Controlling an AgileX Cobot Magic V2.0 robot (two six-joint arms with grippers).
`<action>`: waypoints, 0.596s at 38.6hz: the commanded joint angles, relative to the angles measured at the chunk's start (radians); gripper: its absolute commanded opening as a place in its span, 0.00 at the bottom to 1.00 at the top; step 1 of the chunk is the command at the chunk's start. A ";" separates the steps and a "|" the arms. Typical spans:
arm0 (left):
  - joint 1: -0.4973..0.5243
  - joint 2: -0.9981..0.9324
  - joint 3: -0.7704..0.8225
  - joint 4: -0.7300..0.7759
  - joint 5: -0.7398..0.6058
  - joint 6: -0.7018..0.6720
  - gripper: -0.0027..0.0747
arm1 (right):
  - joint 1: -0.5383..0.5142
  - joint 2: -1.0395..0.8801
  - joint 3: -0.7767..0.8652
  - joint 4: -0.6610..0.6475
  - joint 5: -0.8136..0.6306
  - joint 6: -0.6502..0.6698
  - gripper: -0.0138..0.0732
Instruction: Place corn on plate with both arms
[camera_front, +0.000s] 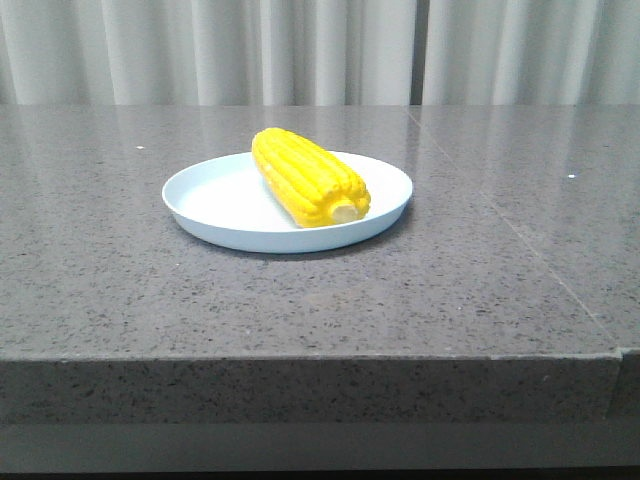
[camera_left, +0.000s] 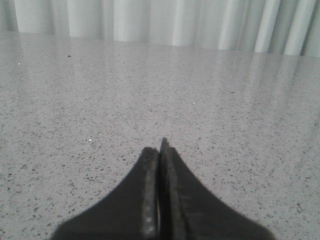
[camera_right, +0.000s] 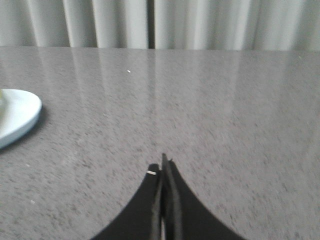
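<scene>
The corn (camera_front: 308, 177) lies on its side on the plate (camera_front: 215, 205), resting toward the plate's right half. Its long axis runs on a diagonal — the tapered tip points away from the robot and to the left, over the far rim, while the pale cream stub end faces the robot and to the right, near the front-right rim. The rows of kernels run along that same line.

The plate sits flat on the grey speckled table (camera_front: 120, 290), a little left of centre in the front view, with pale curtains (camera_front: 300, 50) behind.

Neither arm shows in the front view. In the left wrist view the left gripper (camera_left: 160, 150) has its two dark fingers pressed together, holding nothing, over bare table. The right gripper (camera_right: 163, 165) is likewise closed on nothing — a sliver of the plate's edge (camera_right: 17, 117) appears off to one side, though that view is rather blurred.
</scene>
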 joint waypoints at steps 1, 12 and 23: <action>0.004 -0.018 0.022 -0.008 -0.079 -0.001 0.01 | -0.047 -0.026 0.024 0.061 -0.104 -0.019 0.08; 0.004 -0.016 0.022 -0.008 -0.079 -0.001 0.01 | -0.077 -0.022 0.076 0.086 -0.121 -0.019 0.08; 0.004 -0.016 0.022 -0.008 -0.079 -0.001 0.01 | -0.077 -0.022 0.076 0.086 -0.120 -0.019 0.08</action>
